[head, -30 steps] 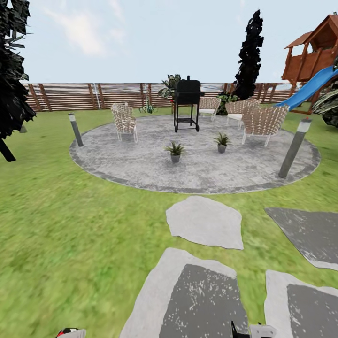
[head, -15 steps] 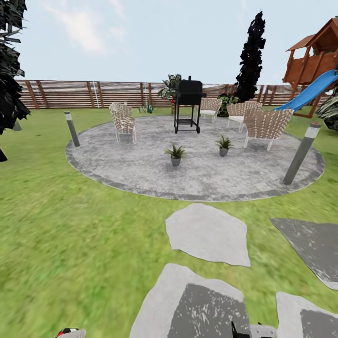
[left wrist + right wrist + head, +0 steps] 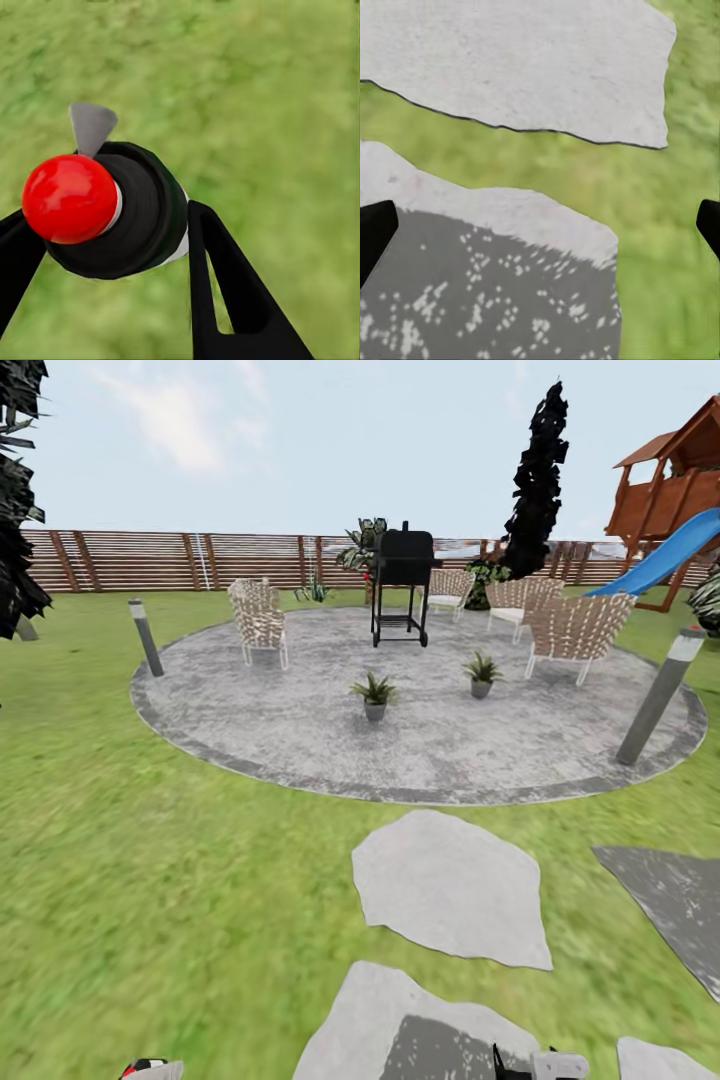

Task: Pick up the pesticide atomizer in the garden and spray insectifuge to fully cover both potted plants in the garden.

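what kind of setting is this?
A simulated backyard garden, by the look of it: green lawn with stepping stones, a round paved patio holding a black grill and woven chairs, a slatted wooden fence behind, and a play tower with a blue slide.

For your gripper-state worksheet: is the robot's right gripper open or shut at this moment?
Open. In the right wrist view the right gripper has its dark fingertips at opposite edges, with bare stepping stone and grass between them.
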